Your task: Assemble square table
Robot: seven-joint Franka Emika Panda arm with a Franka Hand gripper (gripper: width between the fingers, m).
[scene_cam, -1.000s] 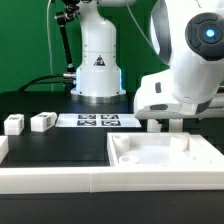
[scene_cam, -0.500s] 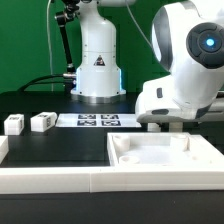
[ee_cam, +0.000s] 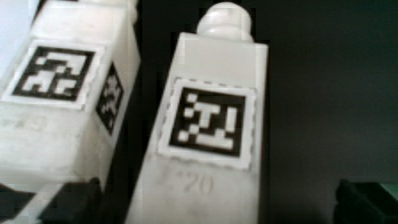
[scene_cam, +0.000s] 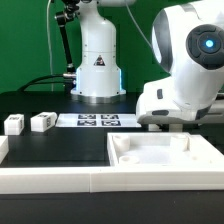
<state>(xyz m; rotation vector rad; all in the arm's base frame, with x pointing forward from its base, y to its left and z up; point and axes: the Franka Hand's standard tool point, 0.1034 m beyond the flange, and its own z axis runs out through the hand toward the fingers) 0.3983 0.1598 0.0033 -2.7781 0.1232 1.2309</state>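
The white square tabletop (scene_cam: 128, 150) with a raised rim lies at the front, on the exterior view's right. My gripper (scene_cam: 163, 124) is low over the table just behind it. In the wrist view two white tagged legs lie side by side. The middle leg (ee_cam: 217, 120) lies between my dark fingers (ee_cam: 365, 195), with a gap on each side. The other leg (ee_cam: 68, 90) lies just outside them. The gripper (ee_cam: 210, 205) is open and holds nothing. Two more legs (scene_cam: 14, 124) (scene_cam: 42, 121) stand at the exterior view's left.
The marker board (scene_cam: 97, 120) lies flat at the middle back, in front of the robot base (scene_cam: 98, 70). The long white border wall (scene_cam: 60, 180) runs along the front edge. A black mat covers the table.
The arm has sunk a little behind the tabletop. The legs and the tabletop have not moved.
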